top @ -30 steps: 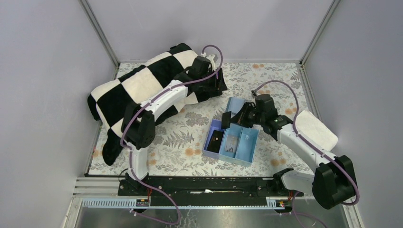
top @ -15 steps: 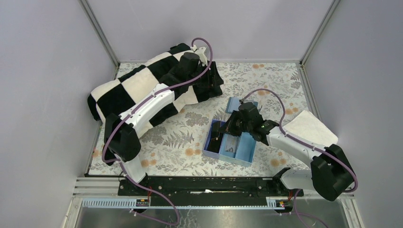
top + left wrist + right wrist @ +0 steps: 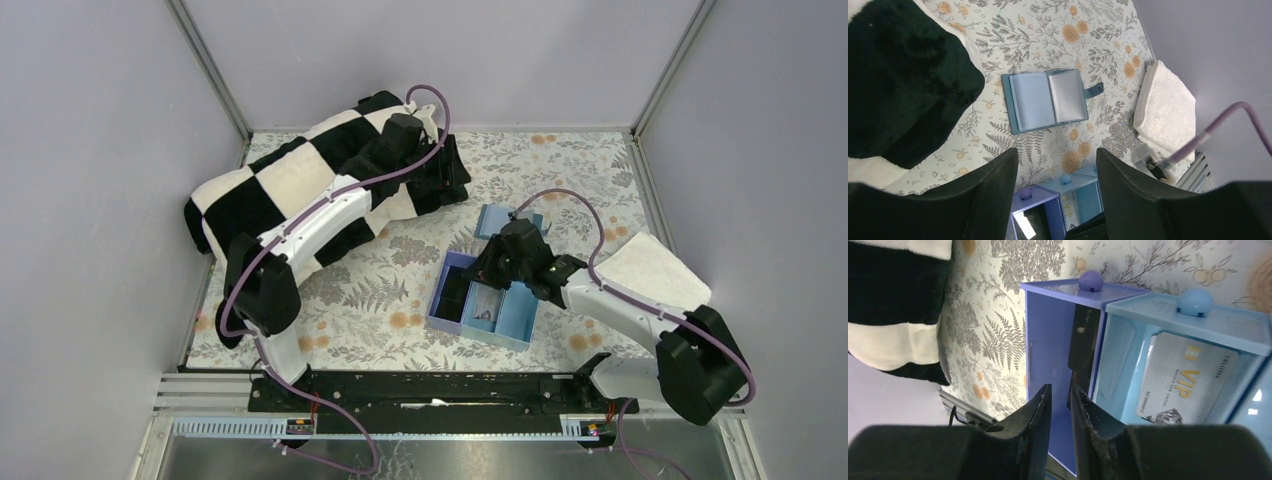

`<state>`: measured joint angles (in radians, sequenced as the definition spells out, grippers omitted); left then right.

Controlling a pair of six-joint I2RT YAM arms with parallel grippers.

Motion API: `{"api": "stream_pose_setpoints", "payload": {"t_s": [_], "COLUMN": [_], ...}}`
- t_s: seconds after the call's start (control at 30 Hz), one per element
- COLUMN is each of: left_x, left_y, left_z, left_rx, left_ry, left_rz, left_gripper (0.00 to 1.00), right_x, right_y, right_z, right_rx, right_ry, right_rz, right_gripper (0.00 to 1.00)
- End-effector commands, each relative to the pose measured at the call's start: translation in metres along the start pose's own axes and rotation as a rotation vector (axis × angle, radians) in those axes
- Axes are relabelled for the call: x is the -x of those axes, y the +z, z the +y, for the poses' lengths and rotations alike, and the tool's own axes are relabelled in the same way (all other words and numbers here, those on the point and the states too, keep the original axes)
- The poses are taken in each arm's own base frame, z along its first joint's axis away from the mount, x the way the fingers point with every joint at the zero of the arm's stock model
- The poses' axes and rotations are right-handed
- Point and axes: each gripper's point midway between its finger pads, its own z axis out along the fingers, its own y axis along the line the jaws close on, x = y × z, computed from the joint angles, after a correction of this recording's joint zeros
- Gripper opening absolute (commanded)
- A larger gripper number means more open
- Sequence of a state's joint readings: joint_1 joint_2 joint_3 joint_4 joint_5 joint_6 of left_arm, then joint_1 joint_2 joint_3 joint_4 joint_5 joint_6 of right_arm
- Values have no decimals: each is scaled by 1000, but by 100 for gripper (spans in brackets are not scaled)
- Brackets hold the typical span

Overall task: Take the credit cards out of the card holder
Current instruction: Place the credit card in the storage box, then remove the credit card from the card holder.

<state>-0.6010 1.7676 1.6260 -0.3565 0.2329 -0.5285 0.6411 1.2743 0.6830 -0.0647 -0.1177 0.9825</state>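
Over the tray (image 3: 1158,305) now: my right gripper (image 3: 1060,387) has swung across from the wallet (image 3: 1048,100), fingers barely parted and empty, and its dark card (image 3: 1083,350) is standing in the purple bin (image 3: 1048,340). Left gripper (image 3: 1057,152) hangs wide open. The wallet lies open just behind the tray, probably with more to pull.

Top view overlooks the whole counter (image 3: 400,265); left wrist looks down from high; right wrist sits close over the tray (image 3: 1058,289) all share.

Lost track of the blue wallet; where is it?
The wallet lies open right of centre in the top view, between blanket and towel, behind the tray.
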Motion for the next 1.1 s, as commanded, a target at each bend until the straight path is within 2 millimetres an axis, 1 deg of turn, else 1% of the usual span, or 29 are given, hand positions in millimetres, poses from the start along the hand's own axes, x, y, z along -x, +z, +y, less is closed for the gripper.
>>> {"api": "stream_pose_setpoints", "payload": {"t_s": [0.0,0.1,0.13,0.23,0.3,0.4,0.47,0.53,0.63,0.73,0.77,0.87,0.97,1.07], "left_x": [16,7,4,-5,-12,-24,-32,-36,-44,-52,-57,-63,-74,-83], "left_y": [9,19,22,30,39,56,68,80,97,113,120,136,151,158], "left_z": [-14,-12,-12,-12,-8,0,5,7,6,11,15,19,29,32], "left_rx": [-68,-79,-85,-82,-74,-64,-63,-71,-97,-91,-87,-83,-69,-65], "left_ry": [-14,-29,-33,-37,-40,-49,-60,-70,-65,-67,-70,-47,-51,-55], "left_rz": [-31,8,23,49,67,102,129,147,184,206,217,226,252,271], "left_gripper": [63,63,63,63,63,63,62,61,61,61,62,65,65,65], "right_x": [28,55,68,99,121,146,162,173,191,193,191,186,184,183], "right_y": [-20,-31,-34,-34,-32,-20,-9,8,21,33,38,52,58,60], "right_z": [9,6,7,5,2,-6,-14,-30,-51,-68,-74,-90,-110,-115], "right_rx": [-26,-86,-92,-63,-56,-93,-104,-122,-126,-143,-154,-180,-235,-216], "right_ry": [-73,-147,-159,-134,-130,-143,-129,-90,-21,-1,1,1,24,39], "right_rz": [-134,-245,-268,-275,-297,-318,-317,-279,-230,-171,-152,-123,-129,-134], "right_gripper": [28,28,28,27,27,27,27,28,28,28,28,28,27,27]}}
